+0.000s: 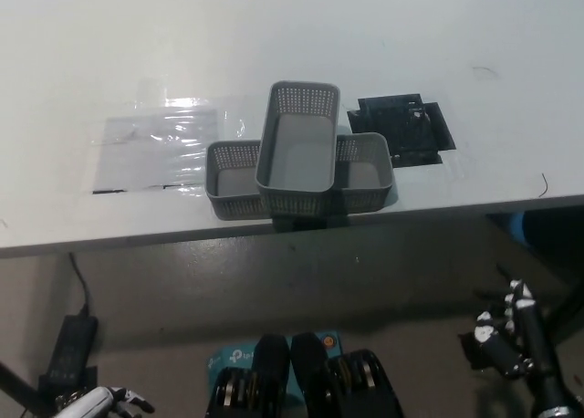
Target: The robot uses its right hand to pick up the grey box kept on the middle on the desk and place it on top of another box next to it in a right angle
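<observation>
Crosswise atop the lower box [365, 172], perforated grey box [297, 151].

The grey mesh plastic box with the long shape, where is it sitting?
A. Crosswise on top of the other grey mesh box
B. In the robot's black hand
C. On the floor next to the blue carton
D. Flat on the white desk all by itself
A: the long grey mesh plastic box lies across the lower grey mesh box, whose ends stick out either side, while the black right hand is down below the white desk edge.
</observation>
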Tool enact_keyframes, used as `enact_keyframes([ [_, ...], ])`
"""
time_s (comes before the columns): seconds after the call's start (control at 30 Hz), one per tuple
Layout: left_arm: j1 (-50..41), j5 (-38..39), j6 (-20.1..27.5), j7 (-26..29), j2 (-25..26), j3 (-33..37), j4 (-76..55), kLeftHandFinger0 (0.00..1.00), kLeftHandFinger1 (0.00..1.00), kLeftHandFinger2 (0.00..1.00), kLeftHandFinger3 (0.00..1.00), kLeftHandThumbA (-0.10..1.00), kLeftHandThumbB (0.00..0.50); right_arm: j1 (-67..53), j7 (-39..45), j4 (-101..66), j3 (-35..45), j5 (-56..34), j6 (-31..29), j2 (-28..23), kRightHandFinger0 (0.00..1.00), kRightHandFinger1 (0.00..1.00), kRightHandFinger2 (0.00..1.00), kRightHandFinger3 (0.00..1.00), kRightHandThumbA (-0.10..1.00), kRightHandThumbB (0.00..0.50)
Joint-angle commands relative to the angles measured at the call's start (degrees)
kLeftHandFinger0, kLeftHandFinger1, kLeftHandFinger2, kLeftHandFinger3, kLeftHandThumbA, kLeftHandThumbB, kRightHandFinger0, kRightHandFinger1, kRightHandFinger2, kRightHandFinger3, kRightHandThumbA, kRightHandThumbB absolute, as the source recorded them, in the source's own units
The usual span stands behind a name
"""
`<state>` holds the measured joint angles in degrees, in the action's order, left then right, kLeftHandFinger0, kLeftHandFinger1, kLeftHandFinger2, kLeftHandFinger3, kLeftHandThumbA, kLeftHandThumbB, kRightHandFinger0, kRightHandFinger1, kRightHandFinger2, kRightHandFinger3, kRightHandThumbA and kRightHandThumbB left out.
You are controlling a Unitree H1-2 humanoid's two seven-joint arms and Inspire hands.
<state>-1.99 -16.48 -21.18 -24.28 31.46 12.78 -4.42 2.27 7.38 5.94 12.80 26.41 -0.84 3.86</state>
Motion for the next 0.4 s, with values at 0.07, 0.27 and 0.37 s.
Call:
enact_keyframes([
  [0.07, 0.3, 0.4, 1.0, 0.5, 0.6, -1.1, -1.3, 0.4, 0.44, 0.58, 0.64, 0.3, 0.326, 2.7, -4.8, 5.2, 2.6, -9.8, -2.3, -0.7, 0.29, 0.44, 0.64, 0.91, -0.07, 0.132],
  [0.27, 0.4, 0.0, 1.5, 0.9, 0.4, -1.0, -1.2, 0.43, 0.46, 0.6, 0.67, 0.29, 0.318, 2.1, -6.3, 4.2, 0.4, -8.1, -1.1, -1.8, 0.22, 0.34, 0.56, 0.88, -0.1, 0.136],
  [0.37, 0.5, -0.3, 1.6, 0.9, 0.3, -0.8, -1.1, 0.41, 0.44, 0.58, 0.67, 0.3, 0.324, 1.6, -7.7, 4.6, -1.7, -5.9, -3.6, -2.7, 0.16, 0.26, 0.51, 0.87, -0.1, 0.127],
])
